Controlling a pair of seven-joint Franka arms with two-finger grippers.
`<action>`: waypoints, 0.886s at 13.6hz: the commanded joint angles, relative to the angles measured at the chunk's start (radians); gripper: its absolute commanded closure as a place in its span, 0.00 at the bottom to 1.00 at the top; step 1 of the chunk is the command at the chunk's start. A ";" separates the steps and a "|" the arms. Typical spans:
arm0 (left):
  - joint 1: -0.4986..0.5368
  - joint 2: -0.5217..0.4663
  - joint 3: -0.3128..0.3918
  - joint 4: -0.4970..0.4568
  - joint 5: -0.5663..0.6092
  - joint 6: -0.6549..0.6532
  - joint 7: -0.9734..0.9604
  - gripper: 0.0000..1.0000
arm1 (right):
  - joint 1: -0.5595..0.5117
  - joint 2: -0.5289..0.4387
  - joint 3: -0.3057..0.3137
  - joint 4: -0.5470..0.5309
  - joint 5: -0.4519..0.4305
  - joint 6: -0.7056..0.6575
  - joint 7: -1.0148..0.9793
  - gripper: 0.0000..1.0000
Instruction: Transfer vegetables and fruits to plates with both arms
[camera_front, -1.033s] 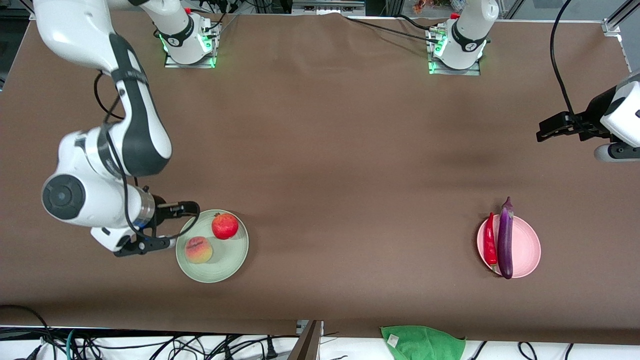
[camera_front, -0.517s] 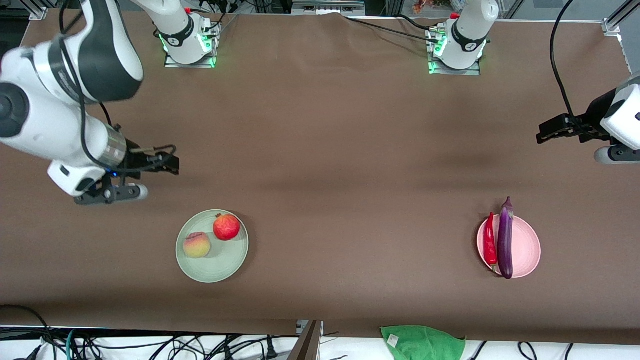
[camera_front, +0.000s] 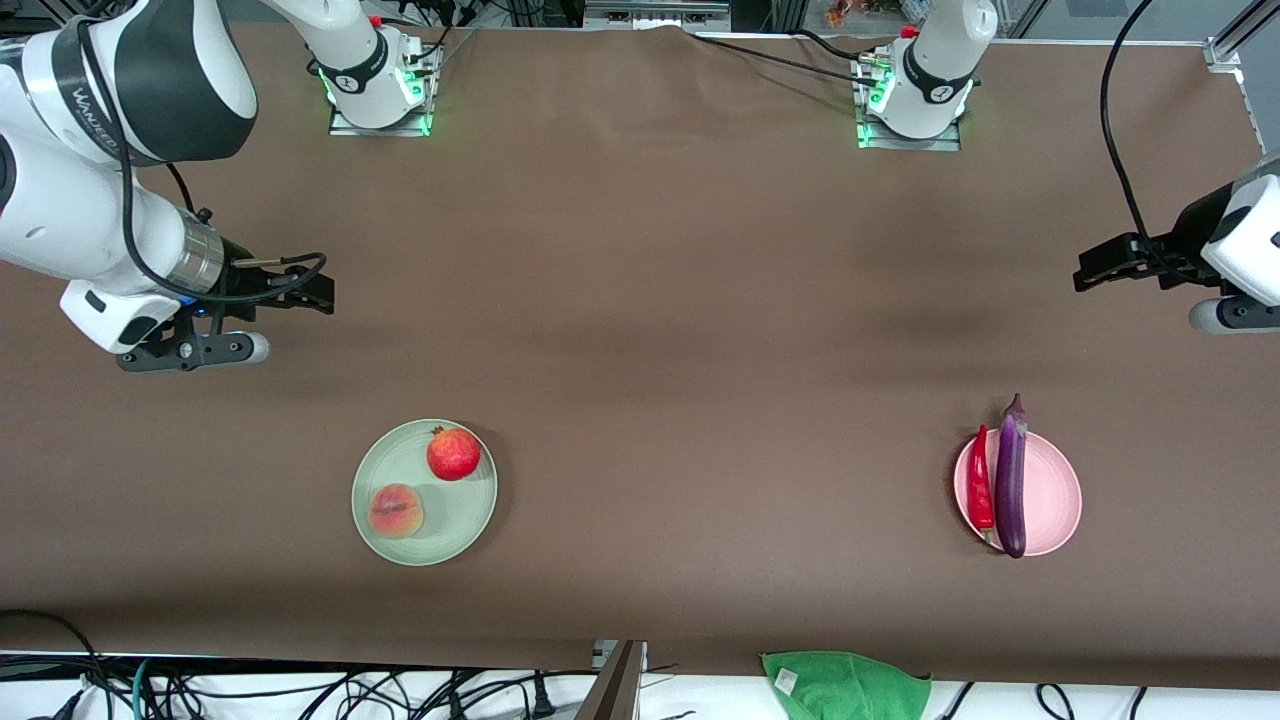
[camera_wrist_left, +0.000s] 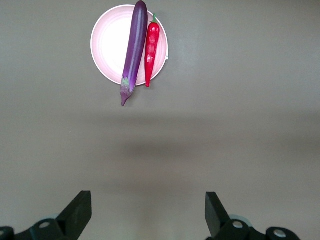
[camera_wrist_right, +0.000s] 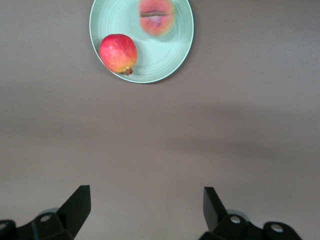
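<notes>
Brown-covered bench; crumpled green cloth at its near edge; tangled black cables along the same edge.

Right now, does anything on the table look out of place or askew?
Only slightly: the eggplant is too long for the pink plate, so both ends overhang its rim. The chili lies beside it at the plate's edge. Nothing is spilled.

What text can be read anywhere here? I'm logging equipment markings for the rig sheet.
"WANJEED" or close to it, last letters uncertain: white lettering on the black band of the right arm.
Round marks on both arm bases: too small to read.
White tag on the green cloth: no legible text.
</notes>
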 joint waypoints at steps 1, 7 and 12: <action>-0.007 0.012 0.001 0.031 -0.004 -0.009 -0.013 0.00 | -0.002 -0.030 -0.003 -0.030 -0.011 -0.006 -0.005 0.01; -0.006 0.014 0.001 0.031 -0.004 -0.009 -0.012 0.00 | -0.002 -0.029 -0.003 -0.028 -0.009 -0.006 -0.004 0.01; -0.003 0.014 0.001 0.031 -0.004 -0.009 -0.012 0.00 | -0.002 -0.030 -0.003 -0.021 -0.008 -0.006 -0.004 0.01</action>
